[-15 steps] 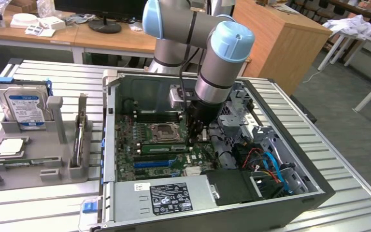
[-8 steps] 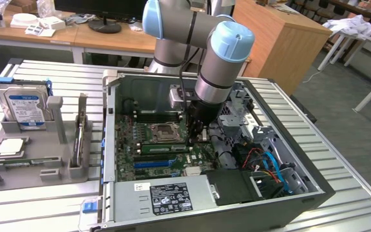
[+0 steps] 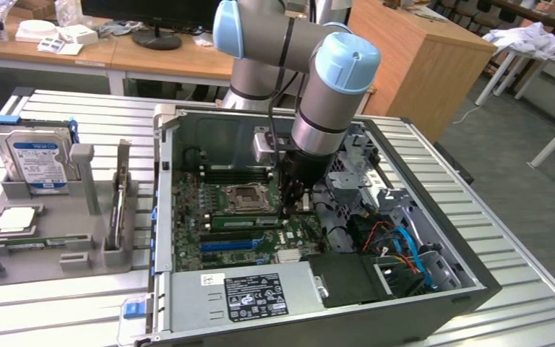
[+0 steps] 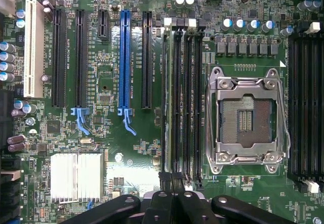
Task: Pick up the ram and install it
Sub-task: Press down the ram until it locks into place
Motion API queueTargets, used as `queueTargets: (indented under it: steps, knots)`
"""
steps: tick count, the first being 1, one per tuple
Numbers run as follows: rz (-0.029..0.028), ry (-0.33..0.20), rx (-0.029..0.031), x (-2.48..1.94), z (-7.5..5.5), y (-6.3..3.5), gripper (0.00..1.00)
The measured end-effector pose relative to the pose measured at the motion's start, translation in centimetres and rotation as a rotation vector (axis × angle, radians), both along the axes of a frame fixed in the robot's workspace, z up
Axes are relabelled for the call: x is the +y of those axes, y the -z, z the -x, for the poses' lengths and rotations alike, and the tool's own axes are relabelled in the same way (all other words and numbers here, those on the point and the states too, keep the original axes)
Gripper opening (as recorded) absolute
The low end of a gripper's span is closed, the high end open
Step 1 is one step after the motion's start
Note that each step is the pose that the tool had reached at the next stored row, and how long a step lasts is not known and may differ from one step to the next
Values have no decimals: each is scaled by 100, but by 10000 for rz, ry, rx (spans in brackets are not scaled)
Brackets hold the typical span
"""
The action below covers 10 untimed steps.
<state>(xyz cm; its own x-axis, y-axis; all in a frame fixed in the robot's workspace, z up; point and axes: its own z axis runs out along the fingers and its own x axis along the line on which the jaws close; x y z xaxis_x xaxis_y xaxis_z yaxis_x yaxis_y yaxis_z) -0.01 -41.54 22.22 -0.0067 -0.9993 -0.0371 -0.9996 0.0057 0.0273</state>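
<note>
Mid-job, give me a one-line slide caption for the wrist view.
Shut gripper over the black memory slots beside the bare CPU socket on the green motherboard.

1. Gripper (image 4: 171, 191) shut, fingertips over end of memory slots (image 4: 183, 102) on motherboard (image 4: 106, 148).
2. Thin green ram (image 4: 165, 107) stands edge-on in outermost slot, in line w/ fingertips.
3. Empty metal CPU socket (image 4: 246, 115) just beside slots.
4. Blue expansion slot (image 4: 124, 59) betw. black ones; silver heatsink (image 4: 76, 176) near gripper.
</note>
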Motion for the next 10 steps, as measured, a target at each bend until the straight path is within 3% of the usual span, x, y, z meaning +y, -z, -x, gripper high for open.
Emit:
queueTargets:
  steps: [5, 6, 10]
  knots:
    - [-2, 0, 0, 0, 0, 1, 11]
    - [1, 2, 0, 1, 0, -130, 11]
    - [4, 0, 0, 0, 0, -276, 11]
